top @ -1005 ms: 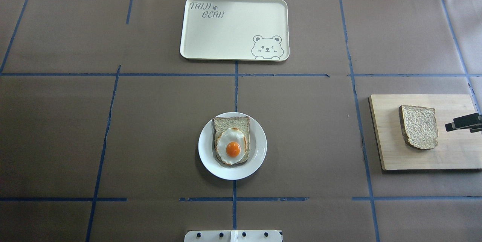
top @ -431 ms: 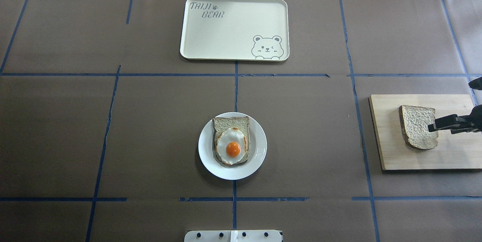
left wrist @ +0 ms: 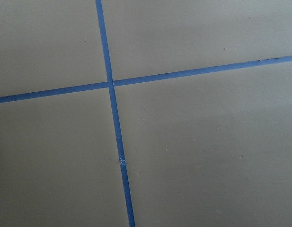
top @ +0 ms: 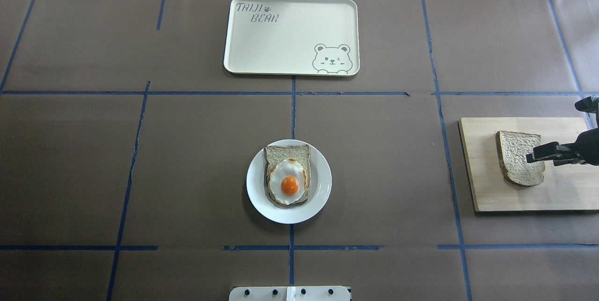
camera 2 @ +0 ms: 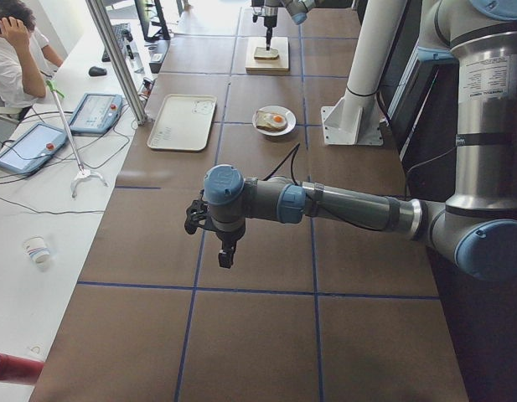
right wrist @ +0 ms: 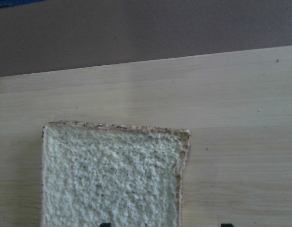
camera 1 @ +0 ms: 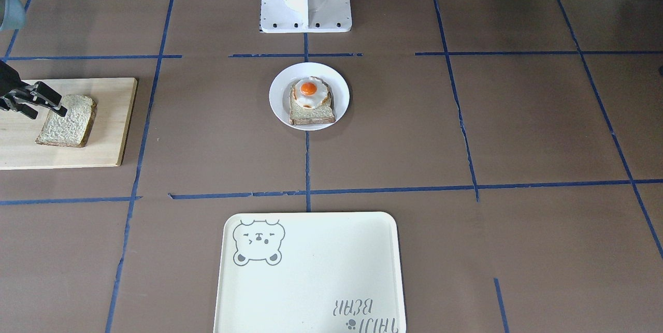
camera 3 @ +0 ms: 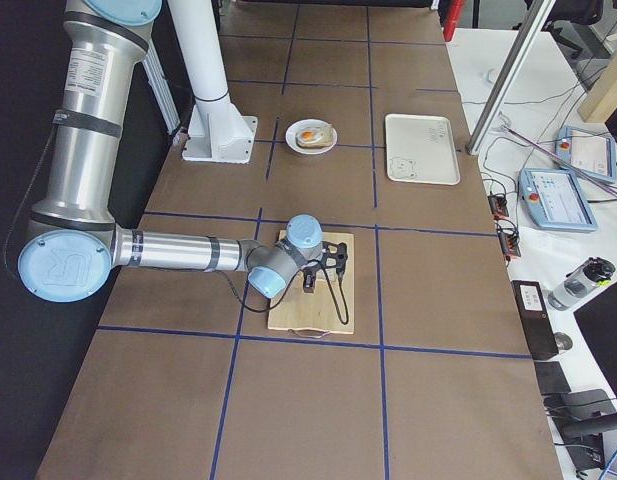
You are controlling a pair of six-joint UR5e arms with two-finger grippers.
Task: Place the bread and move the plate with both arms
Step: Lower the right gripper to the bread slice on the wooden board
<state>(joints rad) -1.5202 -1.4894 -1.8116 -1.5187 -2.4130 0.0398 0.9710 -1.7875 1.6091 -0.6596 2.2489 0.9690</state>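
Right gripper (top: 538,156), jaws apart, straddles wholegrain bread slice (top: 514,158) edge facing right end of table (top: 374,174); bulk lies centreward (left gripper (camera 2: 225,249) far, jaws unreadable).

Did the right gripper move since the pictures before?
Yes. In the overhead view, the right gripper has moved along the wooden board toward the table's middle. It was beside the bread; now its tip is over the bread's edge.
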